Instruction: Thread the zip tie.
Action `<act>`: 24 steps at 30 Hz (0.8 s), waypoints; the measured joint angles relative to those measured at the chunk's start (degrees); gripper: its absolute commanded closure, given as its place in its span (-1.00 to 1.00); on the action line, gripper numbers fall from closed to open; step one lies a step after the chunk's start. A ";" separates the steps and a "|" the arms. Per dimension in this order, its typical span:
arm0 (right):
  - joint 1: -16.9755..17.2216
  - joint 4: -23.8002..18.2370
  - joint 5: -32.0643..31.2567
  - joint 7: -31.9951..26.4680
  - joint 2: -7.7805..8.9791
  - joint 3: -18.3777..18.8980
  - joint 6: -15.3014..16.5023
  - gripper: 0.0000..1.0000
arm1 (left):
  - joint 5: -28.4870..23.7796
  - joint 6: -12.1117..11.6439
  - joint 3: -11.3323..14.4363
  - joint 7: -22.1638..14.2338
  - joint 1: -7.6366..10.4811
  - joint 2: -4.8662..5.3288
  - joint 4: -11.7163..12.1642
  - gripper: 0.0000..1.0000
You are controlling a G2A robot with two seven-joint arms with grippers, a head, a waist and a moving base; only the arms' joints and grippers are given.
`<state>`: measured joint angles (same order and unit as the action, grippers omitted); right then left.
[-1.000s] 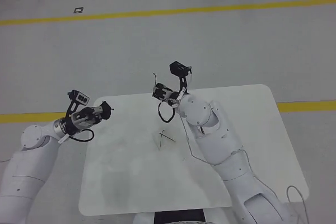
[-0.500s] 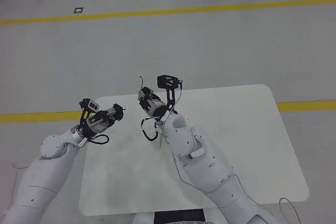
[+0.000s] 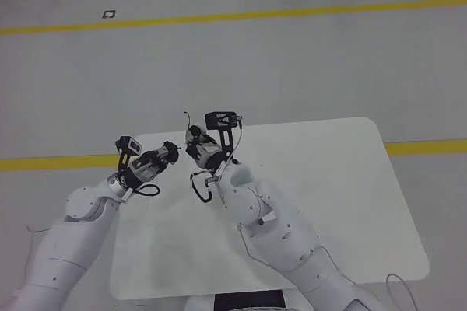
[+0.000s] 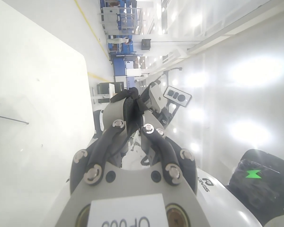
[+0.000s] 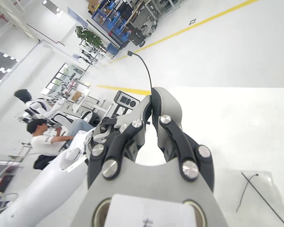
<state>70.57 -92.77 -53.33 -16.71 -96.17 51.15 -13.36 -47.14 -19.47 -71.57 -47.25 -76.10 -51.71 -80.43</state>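
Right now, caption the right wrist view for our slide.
Right gripper shut on a black zip tie, head end curving free.

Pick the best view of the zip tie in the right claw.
Right wrist view: the zip tie curves out of the shut right claw, head visible. Top view: just a thin line. Left wrist view: can't make it out.

White table, pale floor.
A yellow line runs beyond the table, a dark marker near it; blue bins and a plant stand farther off.
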 measured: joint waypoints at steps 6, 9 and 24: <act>0.60 -0.20 -4.14 2.10 -0.09 -2.23 -1.27 1.00 | 2.37 -0.01 0.21 4.51 -0.33 -0.58 -1.30 1.00; 0.62 -0.18 -4.22 2.16 -0.08 -2.25 -1.26 1.00 | 2.89 -0.01 0.11 4.59 -0.27 -0.62 -1.52 1.00; 5.43 -5.05 -8.76 3.07 1.56 2.07 1.29 1.00 | 3.08 1.84 0.99 5.54 0.15 -1.26 -2.98 1.00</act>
<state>75.99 -97.83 -62.09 -13.64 -94.60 53.22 -12.06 -44.05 -17.63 -70.58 -41.71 -75.96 -52.96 -83.41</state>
